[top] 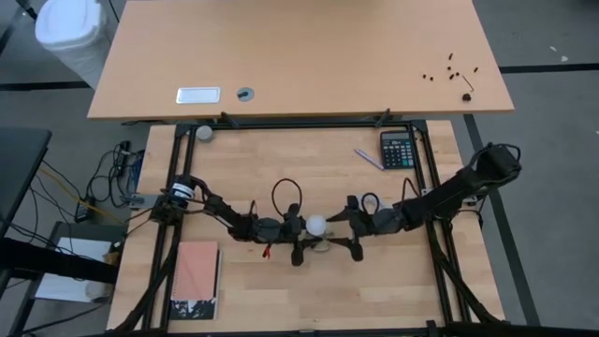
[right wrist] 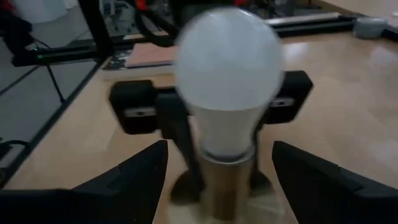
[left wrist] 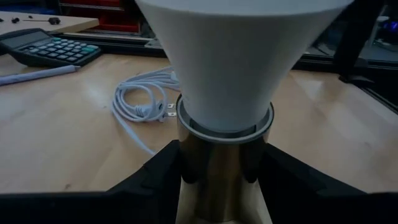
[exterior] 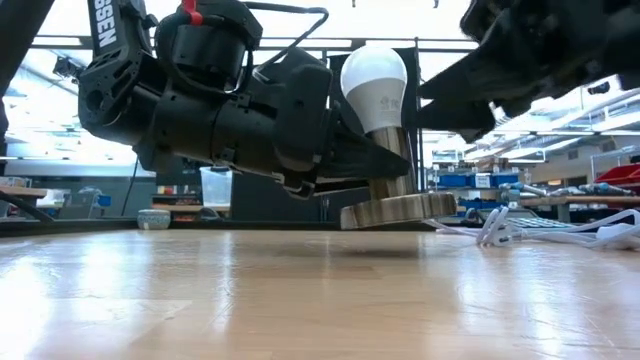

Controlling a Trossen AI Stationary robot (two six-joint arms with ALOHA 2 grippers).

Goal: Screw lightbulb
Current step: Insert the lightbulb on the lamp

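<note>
While both arms meet near the middle of the wooden table [top: 281, 300], the left gripper [top: 298, 245] reaches in from nine o'clock and the right gripper [top: 352, 239] from three o'clock, the lightbulb [top: 317, 225] upright between them. In the left wrist view the left fingers [left wrist: 155, 177] press on either side of the brass socket [left wrist: 221, 162], clamped on it just below the bulb's white neck. In the low view the socket stands on a round wooden base [exterior: 398, 210] held just above the tabletop. The right gripper's jaws stand apart, a finger [right wrist: 130, 177] on each side of the socket, not touching the bulb. A pink notebook [top: 195, 279] lies toward seven o'clock, a calculator [top: 397, 149] toward two o'clock, a coiled white cord [left wrist: 140, 102] beside the socket.
</note>
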